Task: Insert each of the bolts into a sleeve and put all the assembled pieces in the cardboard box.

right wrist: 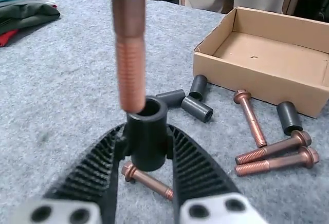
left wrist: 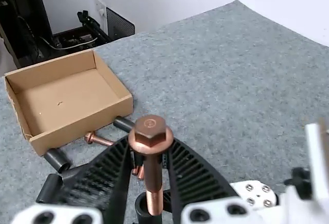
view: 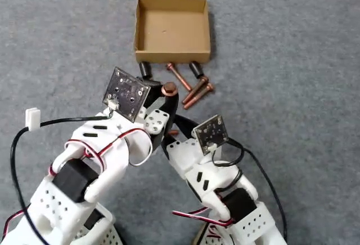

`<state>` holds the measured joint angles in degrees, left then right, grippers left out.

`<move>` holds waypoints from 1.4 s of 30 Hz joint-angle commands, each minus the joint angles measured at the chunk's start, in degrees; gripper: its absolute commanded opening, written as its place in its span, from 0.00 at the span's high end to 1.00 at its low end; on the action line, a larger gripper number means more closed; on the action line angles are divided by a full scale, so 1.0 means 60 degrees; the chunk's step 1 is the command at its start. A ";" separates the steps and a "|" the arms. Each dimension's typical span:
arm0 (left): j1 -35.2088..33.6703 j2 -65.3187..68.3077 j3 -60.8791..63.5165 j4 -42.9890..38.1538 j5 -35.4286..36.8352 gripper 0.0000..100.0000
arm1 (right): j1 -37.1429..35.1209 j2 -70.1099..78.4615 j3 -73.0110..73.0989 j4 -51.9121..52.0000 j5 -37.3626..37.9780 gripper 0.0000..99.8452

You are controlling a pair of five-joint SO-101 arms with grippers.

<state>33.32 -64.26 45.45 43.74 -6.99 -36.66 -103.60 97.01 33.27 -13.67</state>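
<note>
Your left gripper (left wrist: 149,149) has its fingers clamped on a bolt (left wrist: 148,134). It holds the bolt upright, hex head on top, pinched on the shaft just under the head. Your right gripper (right wrist: 147,136) is directly below, fingers squeezed tight on a black sleeve (right wrist: 147,129) that stands with its open end up. The bolt's threaded tip is right at the sleeve's mouth, against the rim. You honestly can't tell whether it's gone in at all.

Both grippers meet around the middle of the table (view: 292,59), a bit nearer than the box (view: 171,51). The box sits at the far middle, open side up.

The rest of the parts lie between the box and the grippers. Three loose bolts (view: 195,89) lie flat, just near of the box and toward its right side. There are four loose sleeves (right wrist: 197,108): three bunched on the left, one on the right beside those bolts. A stray bolt (right wrist: 146,179) lies on the table right under the right gripper.
</note>
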 commanded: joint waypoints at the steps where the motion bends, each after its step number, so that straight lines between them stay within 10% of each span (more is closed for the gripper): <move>1: -0.0352 -0.0007 0.0161 -0.0762 0.0059 0.98 | -0.0154 -0.0681 -0.0022 0.0015 -0.0073 0.98; 42: -0.0498 -0.0095 0.0689 0.0000 0.1392 0.98 | -0.0110 -0.0711 -0.0022 0.0029 -0.0103 0.98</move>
<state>30.42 -64.79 49.41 43.21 1.01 -36.84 -103.52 97.01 33.63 -13.67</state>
